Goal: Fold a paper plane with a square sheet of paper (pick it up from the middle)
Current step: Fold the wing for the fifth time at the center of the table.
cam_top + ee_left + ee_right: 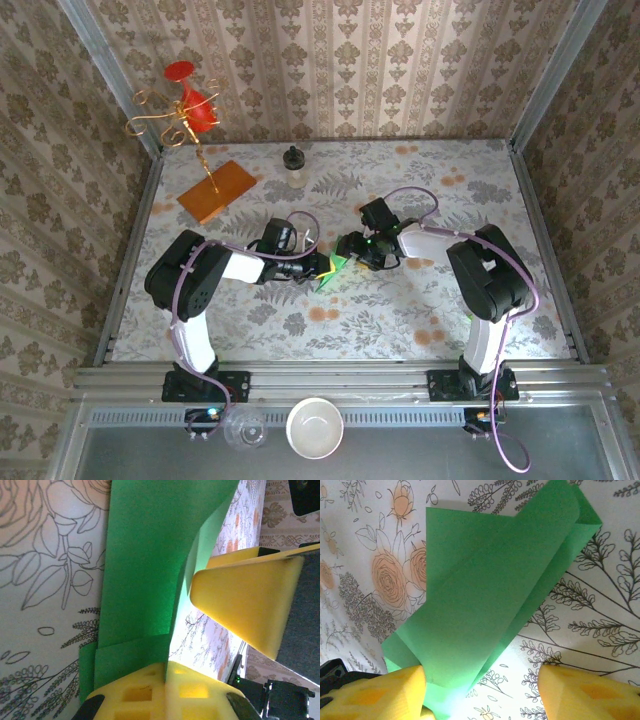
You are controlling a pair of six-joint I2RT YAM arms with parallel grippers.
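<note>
The bright green sheet of paper (331,270), folded lengthwise into a long layered paper plane shape, is held up between the two arms at the table's middle. My left gripper (166,667) is shut on one end, its yellow pads pinching the folded edge of the paper (140,570). In the top view the left gripper (317,267) comes in from the left and the right gripper (349,251) from the right. My right gripper (482,695) is open around the paper (490,590), whose lower end lies against its left finger (395,695); the right finger (592,695) stands well apart.
An orange-brown board (217,190) lies at the back left beside a red and gold stand (185,110). A small dark-capped bottle (293,165) stands at the back. A white bowl (315,427) and a clear glass (243,430) sit below the table's near rail.
</note>
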